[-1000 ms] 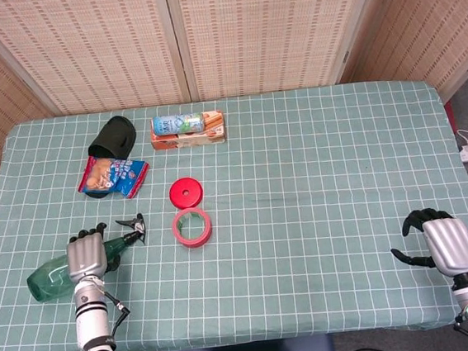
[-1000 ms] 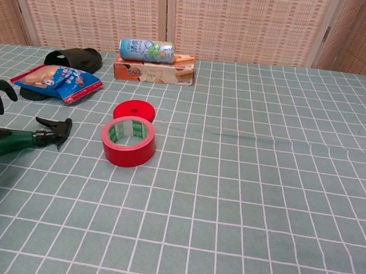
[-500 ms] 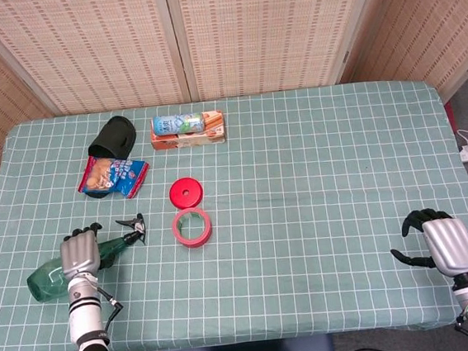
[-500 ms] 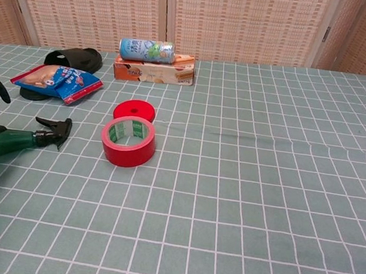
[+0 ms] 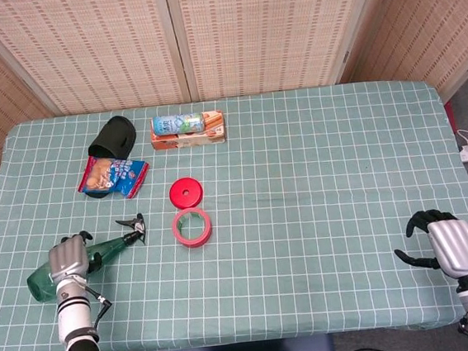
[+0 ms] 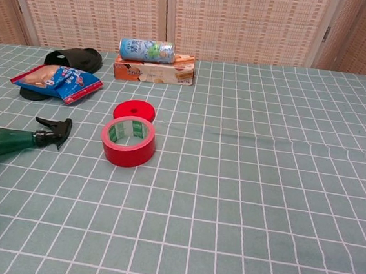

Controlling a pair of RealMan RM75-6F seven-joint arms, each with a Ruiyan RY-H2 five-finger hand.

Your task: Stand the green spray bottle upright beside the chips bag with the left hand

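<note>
head view shows our left hand (image 5: 68, 259) has slid back along the lying green spray bottle (image 5: 81, 262) to its body, fingers draped over it; whether it grips, we cannot tell.

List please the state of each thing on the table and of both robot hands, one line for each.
green spray bottle: lying on its side, nozzle pointing toward the tape.
left robot hand: over the bottle's body; grip cannot be told.
right robot hand: holds nothing, fingers apart.
chips bag: lying flat.
red tape roll: lying flat, hole up.
red lid: lying flat.
can: on its side atop the box.
</note>
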